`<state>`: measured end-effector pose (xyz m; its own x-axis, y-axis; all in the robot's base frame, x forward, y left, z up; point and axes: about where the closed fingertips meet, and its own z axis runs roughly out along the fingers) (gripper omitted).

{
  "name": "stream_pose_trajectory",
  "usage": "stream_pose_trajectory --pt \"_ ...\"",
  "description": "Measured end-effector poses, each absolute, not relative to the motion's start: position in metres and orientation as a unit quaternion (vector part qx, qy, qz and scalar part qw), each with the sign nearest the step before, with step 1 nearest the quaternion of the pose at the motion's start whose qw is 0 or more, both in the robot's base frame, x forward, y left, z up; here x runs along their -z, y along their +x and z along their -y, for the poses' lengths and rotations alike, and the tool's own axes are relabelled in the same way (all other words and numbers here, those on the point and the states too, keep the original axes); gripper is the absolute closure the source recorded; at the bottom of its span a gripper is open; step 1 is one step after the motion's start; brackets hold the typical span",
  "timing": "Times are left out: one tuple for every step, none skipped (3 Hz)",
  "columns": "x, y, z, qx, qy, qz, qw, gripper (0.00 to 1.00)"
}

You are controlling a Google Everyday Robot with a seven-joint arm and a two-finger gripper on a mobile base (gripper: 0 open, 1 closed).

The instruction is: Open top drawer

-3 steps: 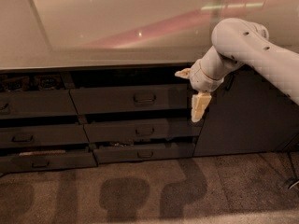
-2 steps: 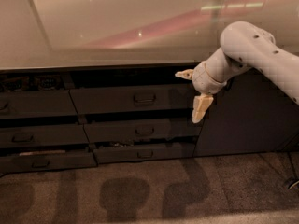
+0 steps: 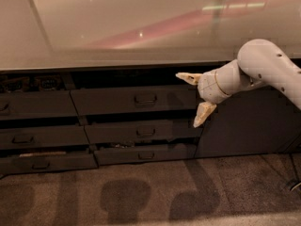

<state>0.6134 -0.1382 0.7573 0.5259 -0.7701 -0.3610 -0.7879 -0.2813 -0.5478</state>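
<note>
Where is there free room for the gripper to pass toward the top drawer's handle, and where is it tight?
The open gripper hangs at the right end of the top drawer. Bare front lies between it and the handle; the carpet before the drawers is open too. Tight: the dark slot under the countertop.

I've got the gripper (image 3: 186, 100) in front of the right end of the top drawer (image 3: 117, 101), just left of the cabinet door (image 3: 244, 121). Middle drawer (image 3: 117, 133) and bottom drawer (image 3: 122, 155) stack below it. Left drawer column (image 3: 37, 105) sits beside. Countertop (image 3: 117, 32) runs above all, floor (image 3: 141, 192) in front.
</note>
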Motion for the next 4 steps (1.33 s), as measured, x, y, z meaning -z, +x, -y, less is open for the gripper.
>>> stream_pose_trajectory --pt "-0.758 0.614 0.139 -0.012 -0.801 -0.486 0.350 0.00" --pt "-0.735 0.638 0.148 -0.043 -0.788 -0.509 0.343 0.00" --pt "-0.709 0.667 0.159 -0.081 -0.772 -0.535 0.333 0.00" --pt "-0.689 0.697 0.172 -0.107 -0.751 -0.556 0.339 0.00"
